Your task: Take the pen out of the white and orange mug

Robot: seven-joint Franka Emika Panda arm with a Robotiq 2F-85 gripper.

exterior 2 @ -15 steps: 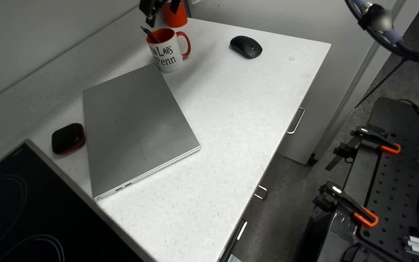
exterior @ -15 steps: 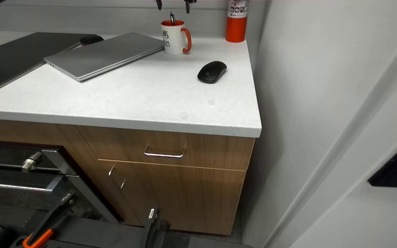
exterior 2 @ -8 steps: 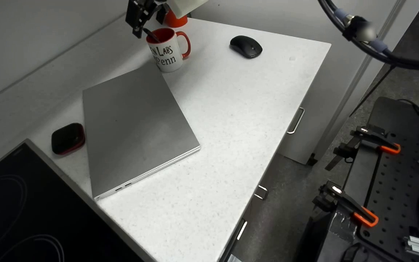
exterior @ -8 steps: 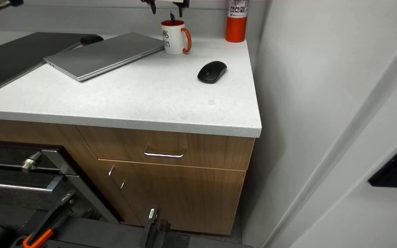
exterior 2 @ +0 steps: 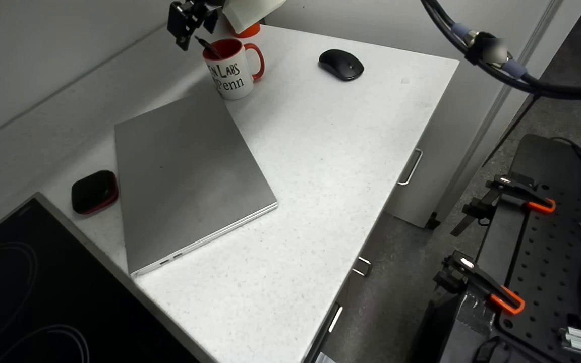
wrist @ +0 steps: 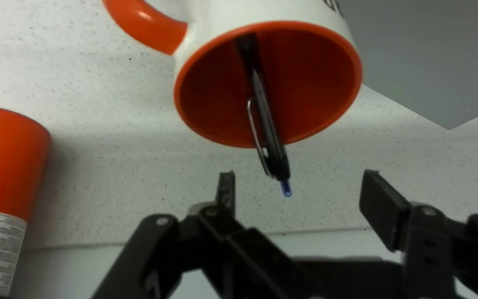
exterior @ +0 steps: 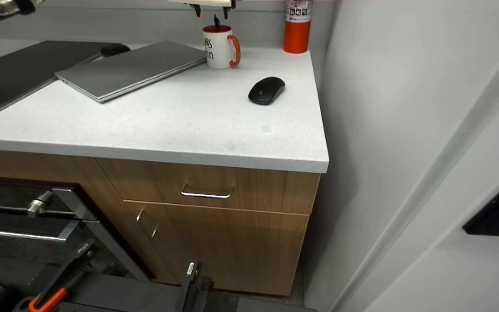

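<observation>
The pen (wrist: 266, 112) is in the white and orange mug (wrist: 264, 10). It stands tilted, with 1 end down in the mug and the other end poking out past the rim. That top end leans away from the mug's handle and toward the wall (exterior 2: 58, 45) behind the mug.

The mug's side hides the low end of the pen. In the wrist view, the bottom of the mug is cut off. In both exterior views, the top of the pincer (wrist: 299, 189) is cut off. In an exterior view, a pale robot part (exterior 2: 252, 11) hides much of the red can (exterior 2: 247, 32) beyond the mug.

The pen is thin and black, with a shiny side, a silver clip and a small blue bit at its top.

The pincer is above the mug, with its 2 fingers spread wide. The pen's top is near the gap; I cannot tell if it is inside.

A flat grey laptop (exterior 2: 194, 166) lies on the bench (exterior 2: 290, 262) next to the mug. A black mouse (exterior 2: 341, 64) sits on the mug's handle side.
</observation>
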